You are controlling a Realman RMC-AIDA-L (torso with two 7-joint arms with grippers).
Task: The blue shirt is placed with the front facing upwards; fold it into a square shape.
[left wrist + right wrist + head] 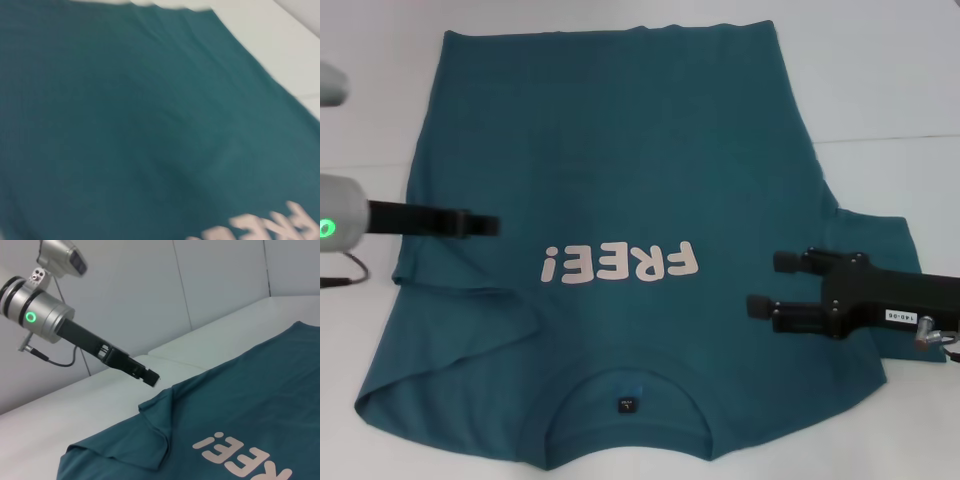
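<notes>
Head view: a white table [880, 70] carries the large dark teal-blue cotton shirt [620, 160], spread flat, front up, collar nearest the robot. Its off-white "FREE!" print [620, 263] lies mid-chest. One sleeve is folded in on the robot's left. The right gripper [767, 284] hovers over the shirt's right side, fingers parted, holding nothing. The left gripper [492, 224] hovers over the left edge; its opening cannot be determined.

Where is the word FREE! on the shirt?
In the head view, the FREE! print sits mid-chest on the blue shirt, between both claws, just above the collar.
</notes>
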